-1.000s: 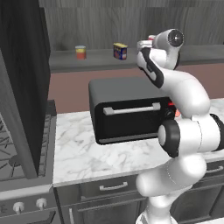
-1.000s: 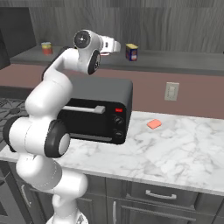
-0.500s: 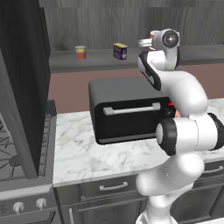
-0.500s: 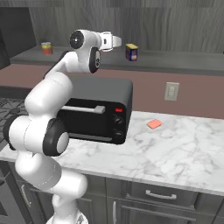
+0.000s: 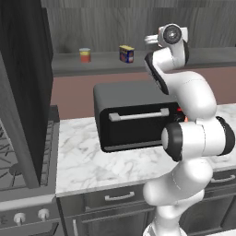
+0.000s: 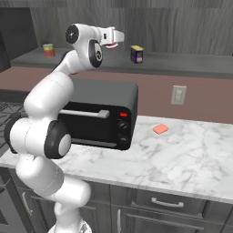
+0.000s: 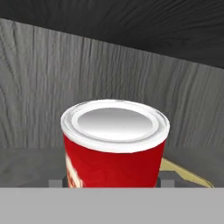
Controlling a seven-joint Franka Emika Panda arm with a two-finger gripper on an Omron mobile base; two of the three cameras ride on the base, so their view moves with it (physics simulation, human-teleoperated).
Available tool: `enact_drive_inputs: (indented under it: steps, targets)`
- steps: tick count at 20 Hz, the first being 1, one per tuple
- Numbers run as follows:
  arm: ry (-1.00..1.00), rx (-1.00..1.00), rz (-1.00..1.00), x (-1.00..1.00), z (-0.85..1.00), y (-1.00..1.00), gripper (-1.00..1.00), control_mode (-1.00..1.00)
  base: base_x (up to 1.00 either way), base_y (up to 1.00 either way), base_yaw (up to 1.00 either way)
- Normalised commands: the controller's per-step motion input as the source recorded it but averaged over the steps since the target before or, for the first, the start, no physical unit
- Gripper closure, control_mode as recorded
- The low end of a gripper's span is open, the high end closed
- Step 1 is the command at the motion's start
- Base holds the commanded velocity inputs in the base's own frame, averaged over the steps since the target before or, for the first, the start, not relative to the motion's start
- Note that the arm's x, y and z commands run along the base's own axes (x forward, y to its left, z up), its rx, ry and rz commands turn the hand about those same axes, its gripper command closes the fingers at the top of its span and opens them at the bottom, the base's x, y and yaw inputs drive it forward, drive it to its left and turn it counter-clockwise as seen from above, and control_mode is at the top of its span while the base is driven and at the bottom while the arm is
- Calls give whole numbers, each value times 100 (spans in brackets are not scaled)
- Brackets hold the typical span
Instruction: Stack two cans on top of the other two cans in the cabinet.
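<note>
A red can (image 7: 114, 151) with a whitish top rim stands upright between my finger tips (image 7: 56, 182) in the hand view. My gripper (image 6: 117, 39) is shut on this red can (image 6: 114, 45) and holds it up inside the cabinet (image 6: 182, 27), in front of the wood-grained back panel. On the ledge a dark-blue, yellow-topped can (image 6: 136, 53) stands to its right, and a short orange-red can (image 6: 48, 49) stands far to its left. From the left base view my gripper (image 5: 152, 39) sits right of the blue can (image 5: 126, 53) and the orange-red can (image 5: 85, 55). A yellow edge (image 7: 186, 176) peeks out to the right of the red can.
A black oven box (image 5: 133, 120) with a silver handle stands on the marble counter (image 6: 191, 154) under the arm. A tall black panel (image 5: 23, 83) rises at the left beside the stove (image 5: 14, 156). A small orange block (image 6: 159, 129) lies by the wall socket (image 6: 178, 94).
The hand has risen a little with the red can in it. The cans on the ledge have not moved.
</note>
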Motion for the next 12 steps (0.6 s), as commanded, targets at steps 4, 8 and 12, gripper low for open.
enact_drive_inputs:
  steps: [4, 8, 12]
  targets:
    - [0, 0, -7, -7, 3, -12, 100, -100, 0, 0, 0]
    - [0, 0, -3, -4, 0, -18, 100, -100, 0, 0, 0]
    - [0, 0, -1, -2, 0, -20, 100, -100, 0, 0, 0]
